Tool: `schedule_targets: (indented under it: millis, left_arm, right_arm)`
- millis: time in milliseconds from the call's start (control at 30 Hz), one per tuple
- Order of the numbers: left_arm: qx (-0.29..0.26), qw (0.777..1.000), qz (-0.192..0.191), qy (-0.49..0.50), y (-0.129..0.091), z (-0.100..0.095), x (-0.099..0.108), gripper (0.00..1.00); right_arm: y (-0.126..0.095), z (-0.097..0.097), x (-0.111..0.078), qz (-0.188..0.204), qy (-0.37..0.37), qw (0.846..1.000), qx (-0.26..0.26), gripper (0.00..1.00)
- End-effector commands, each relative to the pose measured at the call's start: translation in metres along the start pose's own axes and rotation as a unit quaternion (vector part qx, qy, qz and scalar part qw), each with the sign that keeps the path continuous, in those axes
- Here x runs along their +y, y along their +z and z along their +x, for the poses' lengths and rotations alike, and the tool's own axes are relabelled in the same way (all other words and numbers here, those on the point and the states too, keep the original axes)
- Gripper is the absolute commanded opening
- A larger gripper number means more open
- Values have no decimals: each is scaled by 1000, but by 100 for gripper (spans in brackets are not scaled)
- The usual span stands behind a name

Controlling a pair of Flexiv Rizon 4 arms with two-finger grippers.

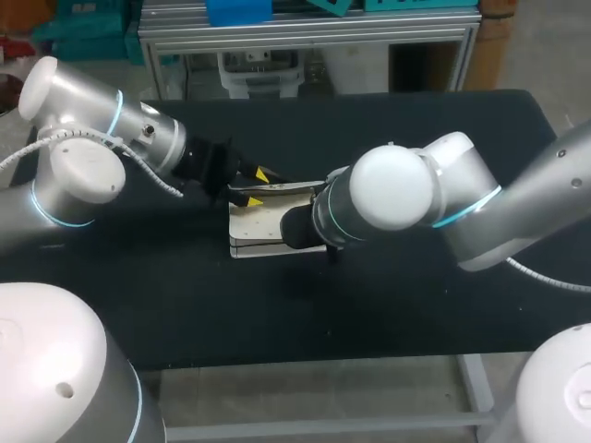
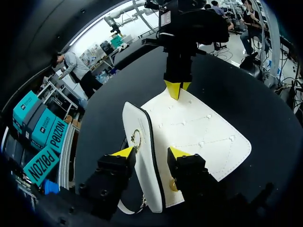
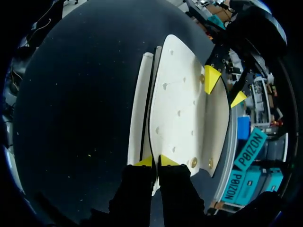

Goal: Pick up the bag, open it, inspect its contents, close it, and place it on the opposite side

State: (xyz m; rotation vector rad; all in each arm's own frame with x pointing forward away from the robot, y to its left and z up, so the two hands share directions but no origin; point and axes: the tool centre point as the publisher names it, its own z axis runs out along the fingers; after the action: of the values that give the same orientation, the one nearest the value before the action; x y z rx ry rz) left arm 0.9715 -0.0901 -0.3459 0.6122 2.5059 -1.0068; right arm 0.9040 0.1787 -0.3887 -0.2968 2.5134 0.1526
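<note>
Noting: right gripper [image 3: 155, 161] clenched on bag [image 1: 254, 226], 3 o'clock | left gripper [image 2: 151, 152] released astride flap [image 2: 139, 142], 10 o'clock | right arm [image 1: 392, 189] blocks your view.

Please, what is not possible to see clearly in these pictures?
1. Inside of the bag: no view looks into it; its own white walls hide it.
2. Head view: the right arm hides the right gripper and part of the bag.
3. Left wrist view: the left gripper covers the bag's near corner.
</note>
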Motion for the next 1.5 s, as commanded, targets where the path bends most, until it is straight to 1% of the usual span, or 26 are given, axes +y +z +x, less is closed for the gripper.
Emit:
schedule_targets:
  millis: [33,200,300,367,433,500,567,633,700,833,967,1000,1033,1067,1100,1200,1267,1500]
  left_arm:
    - [8,1000,-6,-8,15,-19,6,43]
    - [8,999,-22,-22,18,-31,19,42]
    - [7,999,-25,-32,17,-35,26,42]
    - [7,999,-25,-37,16,-36,29,39]
    - [9,999,-26,-42,16,-37,30,32]
    - [11,998,-28,-47,16,-38,31,20]
    - [13,998,-30,-51,15,-38,32,15]
    - [18,998,-33,-58,15,-40,33,0]
    - [21,997,-39,-63,15,-40,34,0]
    - [35,996,-37,-79,14,-42,35,0]
    - [39,995,-38,-82,11,-42,30,0]
    - [39,995,-36,-83,10,-42,28,0]
    - [38,995,-34,-86,9,-42,27,0]
    - [36,995,-34,-88,8,-42,25,0]
    - [35,995,-33,-89,6,-42,24,0]
    - [25,994,-35,-100,1,-43,21,0]
    - [19,993,-35,-110,-3,-44,19,0]
    - [-7,989,-42,-143,-19,-54,12,0]
  right_arm:
    - [5,2,2,0,-1,1000,0,0]
    - [5,2,2,0,-3,1000,2,0]
    - [6,2,1,-1,-2,1000,3,0]
    - [7,1,1,0,-3,1000,4,0]
    - [8,1,1,-1,-3,1000,5,0]
    - [8,1,1,-1,-4,1000,6,0]
    - [9,0,1,-1,-4,1000,6,0]
    - [9,0,2,-1,-6,1000,6,0]
    - [9,-1,2,0,-7,1000,7,0]
    - [9,-1,1,3,-6,1000,7,0]
    - [5,-3,0,4,-3,1000,6,0]
    - [4,-5,0,3,-1,1000,5,11]
    - [1,-7,0,1,0,1000,4,41]
    - [-1,-9,1,-2,1,1000,4,88]
    - [-4,-11,1,-4,2,1000,3,100]
    - [-14,-17,1,-14,6,1000,1,100]
    - [-23,-21,1,-27,8,1000,-1,100]
    - [-51,-27,-1,-55,12,998,-12,100]
